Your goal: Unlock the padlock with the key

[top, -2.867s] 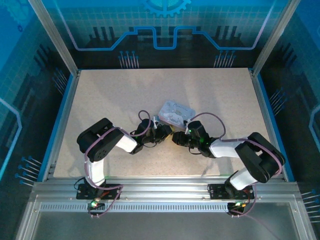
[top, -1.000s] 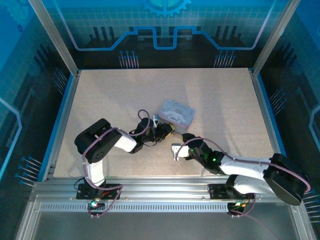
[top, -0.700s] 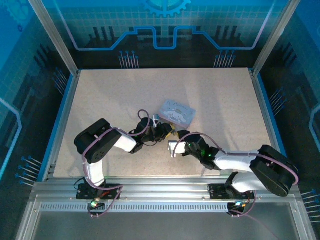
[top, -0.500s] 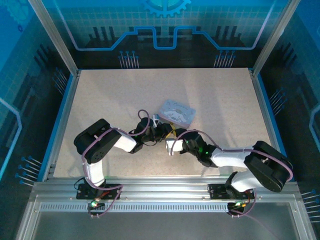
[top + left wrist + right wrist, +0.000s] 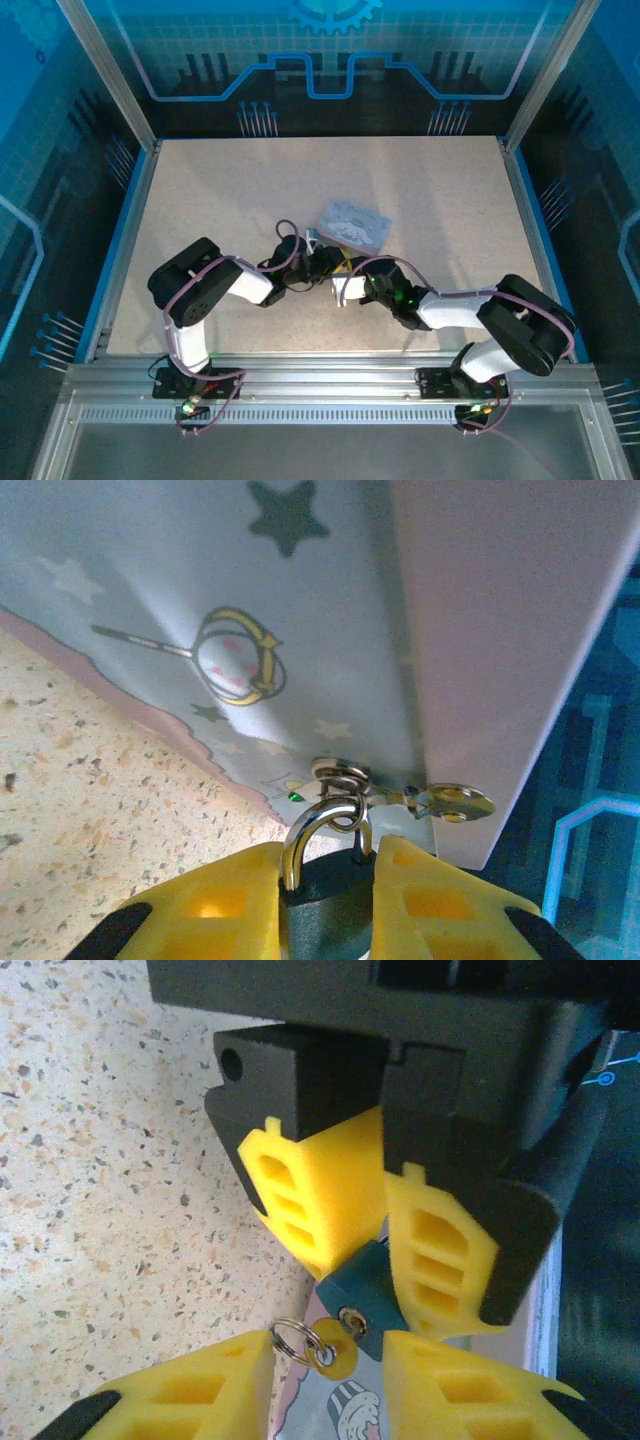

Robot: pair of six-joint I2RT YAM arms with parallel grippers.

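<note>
Padlock [image 5: 325, 908] sits at the bottom middle of the left wrist view, pressed between the two yellow fingers [image 5: 215, 900] of the left gripper [image 5: 328, 865], which is closed on its dark teal body. Its metal shackle [image 5: 300, 835] points up toward the box [image 5: 200, 600]. A small ring [image 5: 338, 776] hangs on the shackle, and the box's clasp lies flat just right of this ring, against the lower edge of the box.

In the right wrist view the padlock [image 5: 362, 1280] is in the middle, between the left gripper's fingers [image 5: 315, 1200], with its keyhole [image 5: 350, 1318] facing the camera. The right gripper [image 5: 325, 1360] is at the bottom of this frame, its jaws apart and holding nothing. The key, with its ring [image 5: 290, 1338] and small yellowish head, lies in the gap, touching neither finger.

In the top view both grippers [image 5: 330, 264] [image 5: 343, 290] meet near the middle of the table [image 5: 200, 200], just below the box [image 5: 352, 225].
</note>
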